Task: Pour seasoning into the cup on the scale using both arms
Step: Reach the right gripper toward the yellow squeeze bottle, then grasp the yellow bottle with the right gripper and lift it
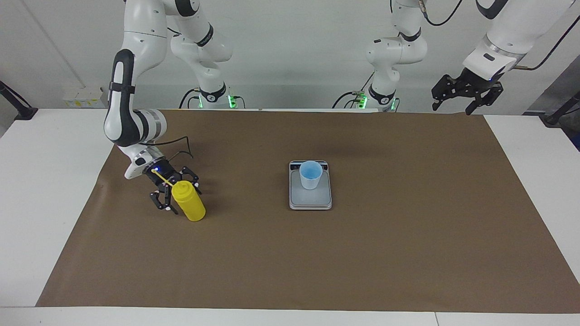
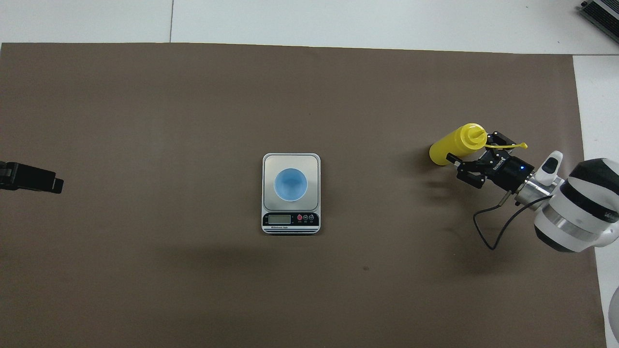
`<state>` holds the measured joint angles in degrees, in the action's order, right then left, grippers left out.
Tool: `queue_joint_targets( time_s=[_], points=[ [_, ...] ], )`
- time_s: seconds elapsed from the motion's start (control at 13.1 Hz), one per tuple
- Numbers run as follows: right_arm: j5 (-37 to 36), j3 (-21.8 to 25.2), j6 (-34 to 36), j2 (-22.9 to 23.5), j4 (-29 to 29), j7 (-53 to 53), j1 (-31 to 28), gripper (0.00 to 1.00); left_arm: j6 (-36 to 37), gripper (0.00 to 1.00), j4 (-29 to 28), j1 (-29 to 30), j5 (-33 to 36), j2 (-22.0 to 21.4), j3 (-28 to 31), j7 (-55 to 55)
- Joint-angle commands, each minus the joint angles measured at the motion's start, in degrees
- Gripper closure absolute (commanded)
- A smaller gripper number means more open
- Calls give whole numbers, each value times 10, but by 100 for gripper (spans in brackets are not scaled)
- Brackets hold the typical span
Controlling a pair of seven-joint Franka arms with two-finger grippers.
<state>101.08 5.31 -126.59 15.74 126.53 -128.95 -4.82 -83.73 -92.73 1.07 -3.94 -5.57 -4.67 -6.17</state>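
Note:
The yellow seasoning bottle (image 1: 192, 203) (image 2: 452, 145) stands on the brown mat toward the right arm's end of the table. Its cap strap (image 2: 505, 145) sticks out over the gripper. My right gripper (image 1: 181, 198) (image 2: 471, 149) is low at the bottle, open, with one finger on each side of its upper part and not squeezing it. The pale-blue cup (image 1: 311, 175) (image 2: 290, 184) stands upright on the silver-grey scale (image 1: 311, 201) (image 2: 314, 162) at mid-table. My left gripper (image 1: 453, 107) (image 2: 46, 181) waits open, raised over the left arm's end of the table.
A brown mat (image 1: 362, 253) (image 2: 193, 96) covers most of the white table (image 1: 41, 181). The scale's dark display strip (image 2: 290, 220) faces the robots. A black cable (image 2: 488, 227) loops from the right wrist.

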Motion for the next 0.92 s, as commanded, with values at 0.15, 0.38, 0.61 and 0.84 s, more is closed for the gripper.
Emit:
queue_joint_targets(
  time_s=[0.15, 0.38, 0.61, 0.84],
  points=[
    [15, -3, -18, 8, -23, 26, 6, 0, 3, 0, -17, 6, -3, -16, 2, 4],
    [14, -3, -21, 7, -29, 40, 16, 0, 3, 0, -17, 8, -3, -16, 2, 5],
    [14, -4, -44, 3, -30, 41, 23, 0, 3, 0, -17, 9, -3, -16, 3, 5],
    [14, -4, -59, 0, -30, 40, 37, 0, 3, 0, -17, 9, -3, -16, 3, 4]
  ],
)
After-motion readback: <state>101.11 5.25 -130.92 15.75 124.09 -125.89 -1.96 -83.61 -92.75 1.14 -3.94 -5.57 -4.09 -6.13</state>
